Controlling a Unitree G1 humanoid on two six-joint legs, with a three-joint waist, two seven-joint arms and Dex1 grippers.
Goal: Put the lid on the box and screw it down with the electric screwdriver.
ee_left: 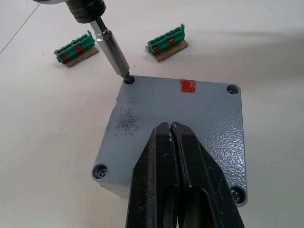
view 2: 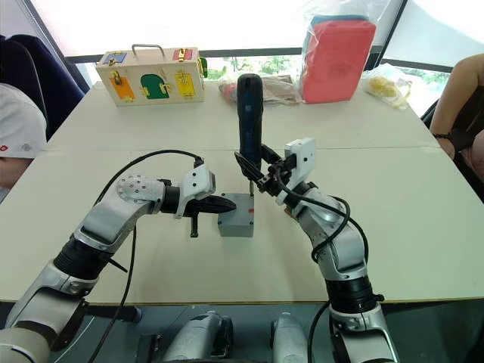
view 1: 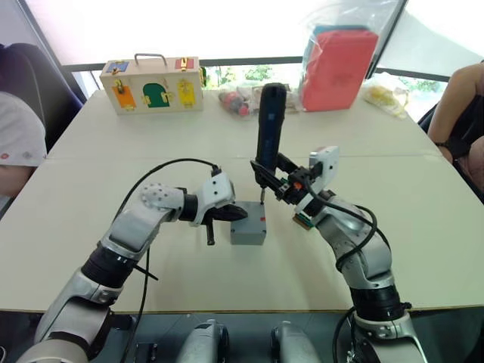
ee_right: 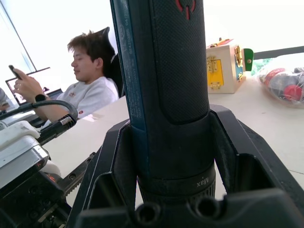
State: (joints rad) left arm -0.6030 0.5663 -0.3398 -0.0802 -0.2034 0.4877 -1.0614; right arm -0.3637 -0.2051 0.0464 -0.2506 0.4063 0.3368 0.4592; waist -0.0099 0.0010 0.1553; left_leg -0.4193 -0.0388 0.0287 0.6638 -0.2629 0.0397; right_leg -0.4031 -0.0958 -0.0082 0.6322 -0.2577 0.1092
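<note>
Left eye view: the left gripper (view 1: pixel 227 215), fingers pressed together and empty, rests on the lid (ee_left: pixel 190 123) covering the box (view 1: pixel 249 224) at mid-table, while the right gripper (view 1: pixel 274 179) clamps the upright electric screwdriver (view 1: pixel 270 125), its bit in a corner screw hole.

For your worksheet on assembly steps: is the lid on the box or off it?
On. The lid covers the box, screw heads at three corners, and the electric screwdriver has its bit in the fourth. The left claw, shut, rests on it.
</note>
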